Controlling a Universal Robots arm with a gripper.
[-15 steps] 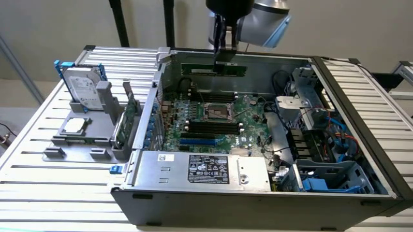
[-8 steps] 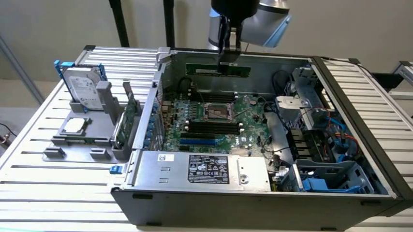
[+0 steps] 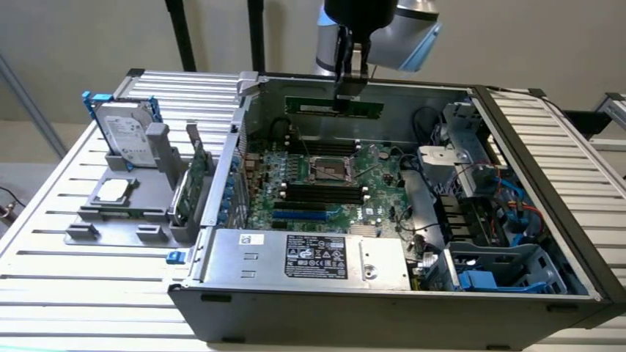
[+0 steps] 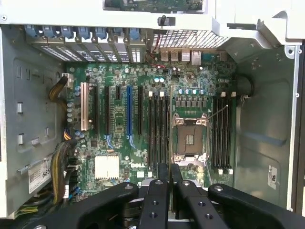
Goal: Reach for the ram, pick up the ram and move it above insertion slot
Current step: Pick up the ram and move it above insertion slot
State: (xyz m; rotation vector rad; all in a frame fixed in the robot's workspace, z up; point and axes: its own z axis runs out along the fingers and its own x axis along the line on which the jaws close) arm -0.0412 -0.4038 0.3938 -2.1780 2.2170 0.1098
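In the exterior view the ram (image 3: 328,107), a long thin green stick, hangs level above the back of the open computer case (image 3: 547,183), with my gripper (image 3: 348,97) shut on its middle. From the wrist view the ram (image 4: 171,119) is seen edge-on as a thin line running out from between the black fingers (image 4: 157,191), which stand close together on it. It hangs over the motherboard (image 4: 119,143) between the black memory slots (image 4: 157,129) and the processor socket (image 4: 189,136). A second bank of slots (image 4: 222,131) lies on the socket's other side.
At the exterior view's left, a grey holder (image 3: 127,213) carries a silver hard drive (image 3: 132,136) and an upright green expansion card (image 3: 201,172). The power supply (image 3: 313,257) sits at the case front; drive bays and cables (image 3: 489,213) line the exterior view's right.
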